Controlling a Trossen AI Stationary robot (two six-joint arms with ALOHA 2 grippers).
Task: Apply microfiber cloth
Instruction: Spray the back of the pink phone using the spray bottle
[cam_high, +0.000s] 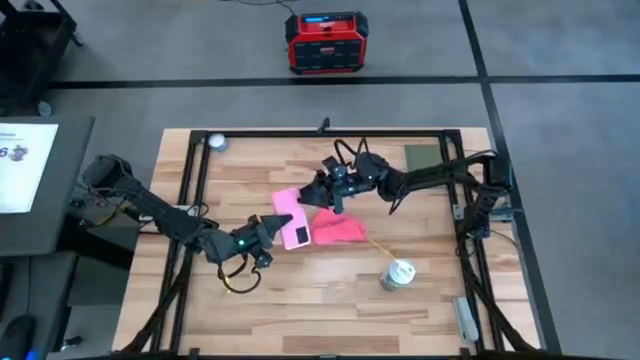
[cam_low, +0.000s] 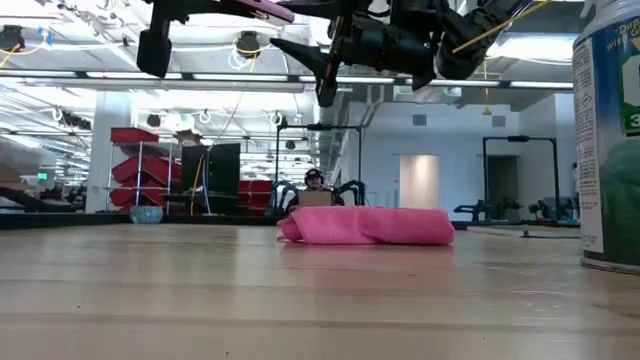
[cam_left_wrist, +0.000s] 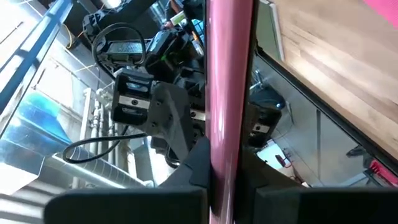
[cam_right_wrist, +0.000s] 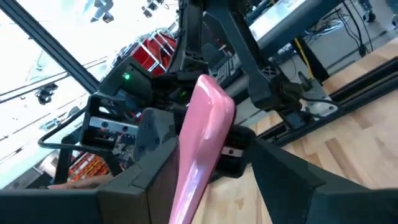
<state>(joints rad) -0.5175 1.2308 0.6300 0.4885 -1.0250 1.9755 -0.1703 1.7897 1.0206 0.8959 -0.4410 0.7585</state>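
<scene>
- In the low view a green-and-white canister (cam_low: 610, 135) stands nearest, at the right edge, on the wooden table (cam_low: 200, 300).
- Beyond it the microfiber cloth (cam_low: 368, 225) lies bunched on the tabletop, touched by neither gripper; both arms hang in the air above it.
- From above, the cloth (cam_high: 338, 228) sits near the table's middle, just beside the pink phone (cam_high: 291, 216) and between the two grippers.
- The left gripper (cam_high: 284, 221) has its jaws closed on one end of the phone; its wrist view shows the pink edge (cam_left_wrist: 229, 93) pinched between the fingers (cam_left_wrist: 193, 177).
- The right gripper (cam_high: 312, 193) is at the phone's other end (cam_right_wrist: 202, 134), its jaws open around it, just beside the cloth.
- Farther back, an olive-green pad (cam_high: 421, 157) lies near the table's far edge.
- A red box (cam_high: 322, 43) sits on the floor beyond.
</scene>
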